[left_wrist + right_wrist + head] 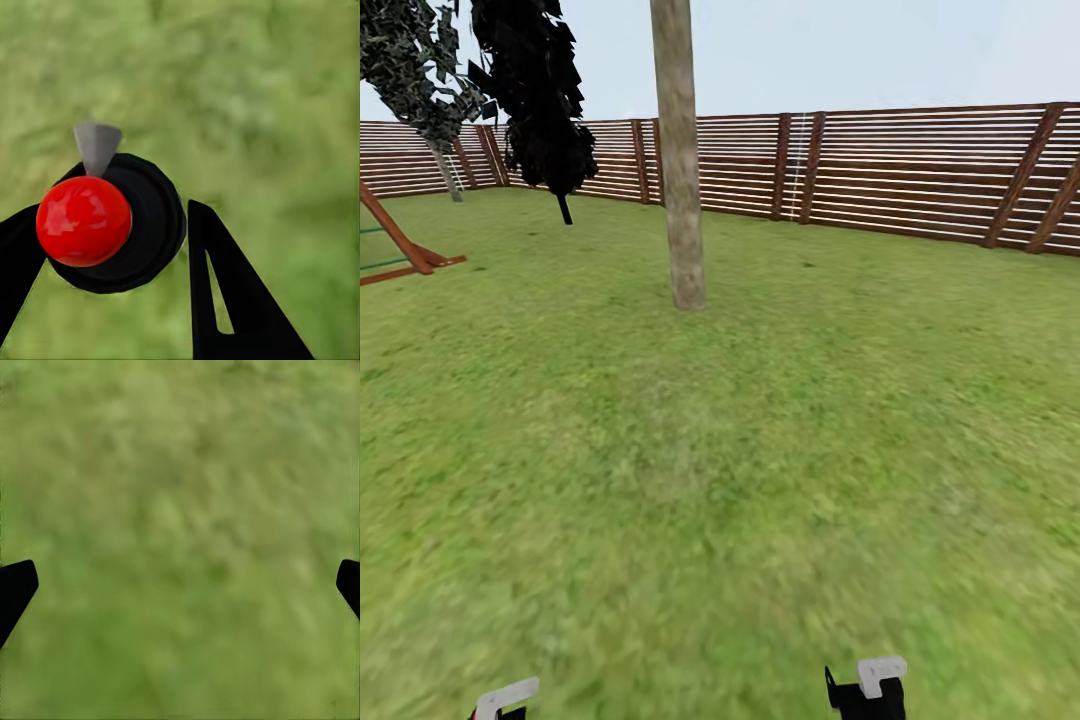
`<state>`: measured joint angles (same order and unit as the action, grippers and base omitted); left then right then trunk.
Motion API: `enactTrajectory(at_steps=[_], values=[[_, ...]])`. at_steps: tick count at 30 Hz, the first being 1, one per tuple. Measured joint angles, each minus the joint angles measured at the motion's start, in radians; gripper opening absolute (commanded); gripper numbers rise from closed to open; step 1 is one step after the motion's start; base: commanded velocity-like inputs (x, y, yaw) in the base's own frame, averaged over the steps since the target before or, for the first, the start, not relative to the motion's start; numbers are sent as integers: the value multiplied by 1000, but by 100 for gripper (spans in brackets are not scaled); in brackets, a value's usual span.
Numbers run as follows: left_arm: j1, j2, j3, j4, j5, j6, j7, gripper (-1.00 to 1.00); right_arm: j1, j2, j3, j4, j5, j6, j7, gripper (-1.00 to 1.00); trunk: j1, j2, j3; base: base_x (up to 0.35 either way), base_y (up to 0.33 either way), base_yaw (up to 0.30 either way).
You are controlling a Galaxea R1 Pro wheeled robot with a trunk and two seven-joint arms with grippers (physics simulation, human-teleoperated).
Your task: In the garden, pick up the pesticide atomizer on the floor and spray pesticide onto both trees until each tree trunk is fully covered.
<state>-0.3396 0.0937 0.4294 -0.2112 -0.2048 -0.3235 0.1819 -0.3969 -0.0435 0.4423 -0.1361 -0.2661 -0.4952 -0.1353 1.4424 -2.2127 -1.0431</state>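
The sprayer (112, 221) sits between the two black fingers (225, 292) of the left gripper (112, 255) in the left wrist view. It has a shiny red ball on top, a round black body under it, and a small grey cone poking out from one side. One finger lies against the red ball side and the other sits just beside the black body, so the gripper looks pinched onto the sprayer. The bottom of the sprayer is hidden behind its own round top. Blurry green grass (262, 97) lies behind it.

In the head view the sprayer is out of sight. There, a thick grey-beige tree trunk (678, 160) stands straight up from the lawn (760, 450), well ahead of the robot. Its top is cut off by the picture edge. A dark tree (535, 90) with blocky leaves hangs to the left of it. A brown slat fence (920, 175) runs along the back. A red-brown wooden frame (400, 245) is at the far left, partly cut off. White and black bits of the two arms peek up at the bottom edge.

In the right wrist view the right gripper (180, 585) shows two black fingertips (15, 589) far apart at the picture's sides. They are spread wide and hold nothing, with grass between them.
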Motion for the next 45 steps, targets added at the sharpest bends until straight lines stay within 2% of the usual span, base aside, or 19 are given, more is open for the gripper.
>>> enactTrajectory(at_steps=[45], values=[[0,3,0,-2,1,-3,-8,-100,0,7,1,1,-1,0,2,100,0,0,0,340,87,0]])
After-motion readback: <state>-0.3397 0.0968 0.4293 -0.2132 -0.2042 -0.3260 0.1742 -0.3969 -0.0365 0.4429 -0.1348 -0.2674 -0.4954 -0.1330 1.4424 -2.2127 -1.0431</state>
